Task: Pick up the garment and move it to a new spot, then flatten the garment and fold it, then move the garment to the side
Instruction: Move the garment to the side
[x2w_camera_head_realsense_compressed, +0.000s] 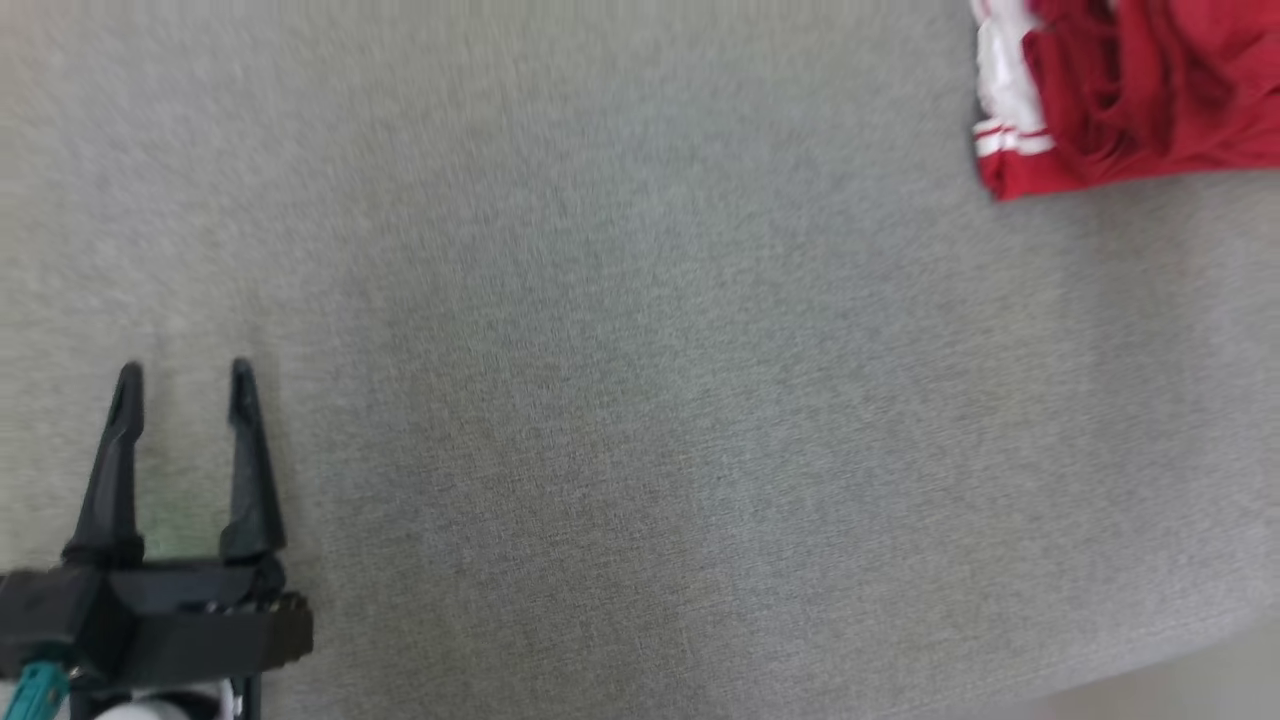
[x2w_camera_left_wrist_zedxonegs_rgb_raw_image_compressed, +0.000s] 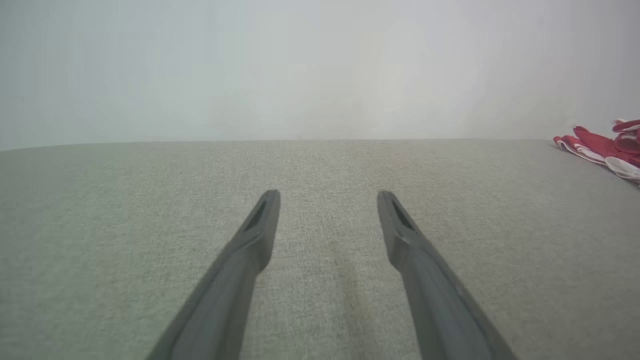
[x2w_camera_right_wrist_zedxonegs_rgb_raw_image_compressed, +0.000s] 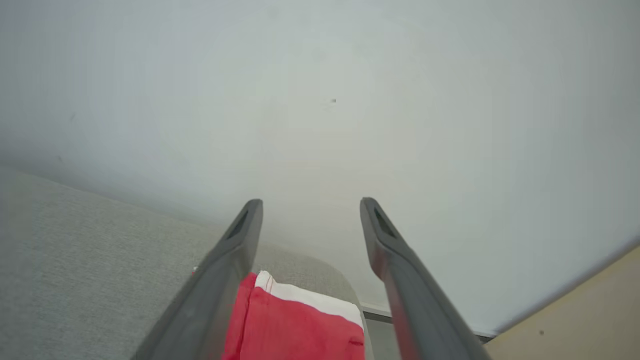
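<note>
The garment (x2w_camera_head_realsense_compressed: 1120, 90) is red with white stripes and lies bunched at the far right corner of the grey cloth surface (x2w_camera_head_realsense_compressed: 640, 400). In the left wrist view the garment (x2w_camera_left_wrist_zedxonegs_rgb_raw_image_compressed: 605, 147) shows at the right edge. My left gripper (x2w_camera_head_realsense_compressed: 186, 382) hovers open at the lower left, far from the garment, nothing between its fingers (x2w_camera_left_wrist_zedxonegs_rgb_raw_image_compressed: 260, 225). My right gripper (x2w_camera_right_wrist_zedxonegs_rgb_raw_image_compressed: 310, 207) is open and raised above the garment (x2w_camera_right_wrist_zedxonegs_rgb_raw_image_compressed: 300, 325), whose red and white edge lies below between the fingers (x2w_camera_right_wrist_zedxonegs_rgb_raw_image_compressed: 385, 245), apart from them.
A pale wall (x2w_camera_right_wrist_zedxonegs_rgb_raw_image_compressed: 320, 100) stands behind the surface. The surface's far corner and a strip of grey floor (x2w_camera_right_wrist_zedxonegs_rgb_raw_image_compressed: 575, 320) show in the right wrist view. The wide grey middle of the surface lies between the left gripper and the garment.
</note>
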